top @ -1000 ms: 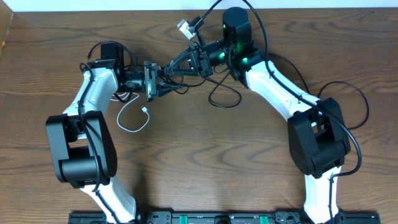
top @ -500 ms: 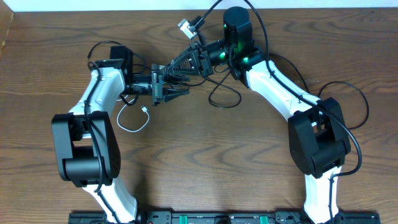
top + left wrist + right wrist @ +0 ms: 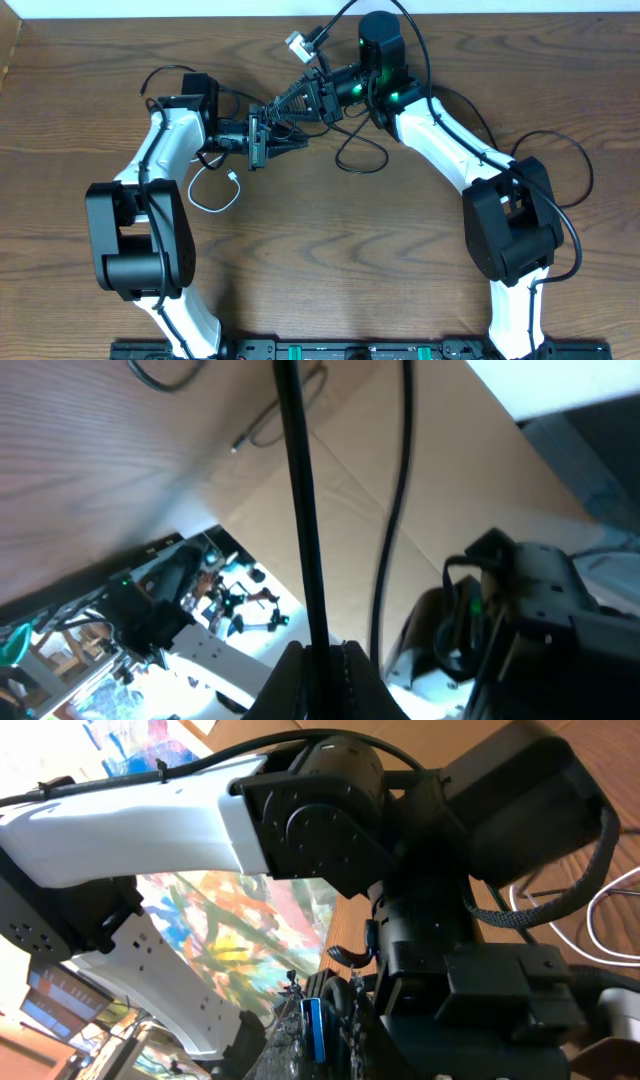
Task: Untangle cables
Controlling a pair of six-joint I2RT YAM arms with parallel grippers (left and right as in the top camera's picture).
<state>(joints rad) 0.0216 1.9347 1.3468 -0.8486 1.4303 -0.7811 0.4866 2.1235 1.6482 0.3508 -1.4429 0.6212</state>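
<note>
**While both tools are shut, the cables crowd the far edge**

Where my two arms meet, close to the far edge of the desk [image 3: 350,260], there is little space to spare. My left tool [image 3: 318,652] is pinched closed on a black cable [image 3: 300,510]. In the left wrist view that cable runs straight and taut from between my fingertips [image 3: 290,672] out of the top of the picture. A second thin black cord [image 3: 395,510] runs beside it, apart from it.

My right tool [image 3: 272,108] is closed too, with its tips just beside the left tool. From overhead the two seem to overlap. Whether anything sits between its fingers I cannot tell, because the right wrist view is filled by the housing of my left arm [image 3: 165,150].

The white cable [image 3: 205,198] lies in a loose loop flat on the wood, just beside my left arm, with its small plug [image 3: 232,178] turned inward. Another black loop [image 3: 362,155] lies below the right tool, close to my right arm [image 3: 440,125].

Toward the near edge, bare wood grain runs between my two arms. The desk's left edge shows only at the top left corner.
</note>
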